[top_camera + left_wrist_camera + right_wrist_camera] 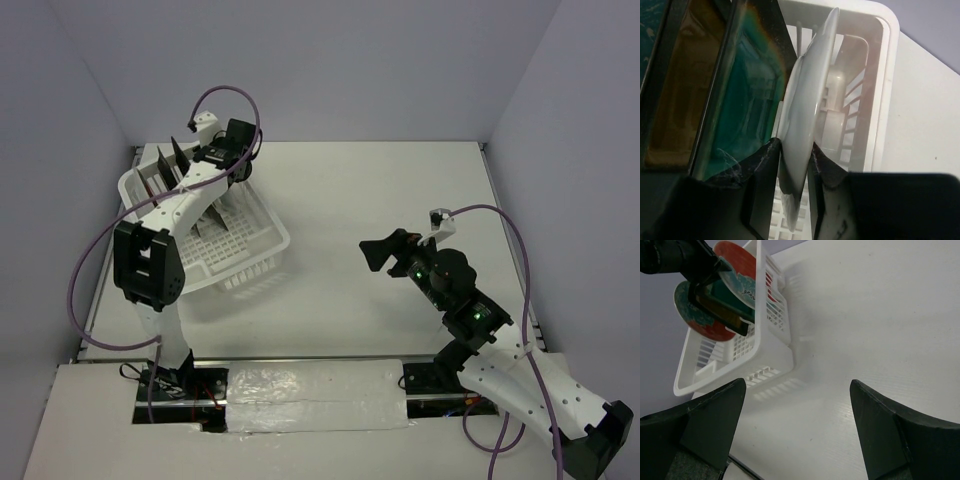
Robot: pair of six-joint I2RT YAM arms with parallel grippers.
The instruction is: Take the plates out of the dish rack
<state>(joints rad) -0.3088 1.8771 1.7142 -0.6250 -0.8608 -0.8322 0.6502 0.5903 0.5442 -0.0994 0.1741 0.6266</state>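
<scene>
The white dish rack (262,252) stands at the left of the table. My left gripper (222,152) reaches into its far end and is shut on the rim of the round plate (805,100), which shows its white back edge-on. In the right wrist view this plate (737,267) is red with a teal pattern. Beside it stand the teal-centred square plate (747,95) and the amber-centred one (680,85). Another round red and teal plate (692,315) shows behind the squares. My right gripper (378,252) is open and empty above the bare table, right of the rack.
The rack's white wall (885,100) runs close to the right of the held plate. The rack's near end (770,355) holds no plates. Bare table lies between the rack and my right arm. Grey walls close in the back and sides.
</scene>
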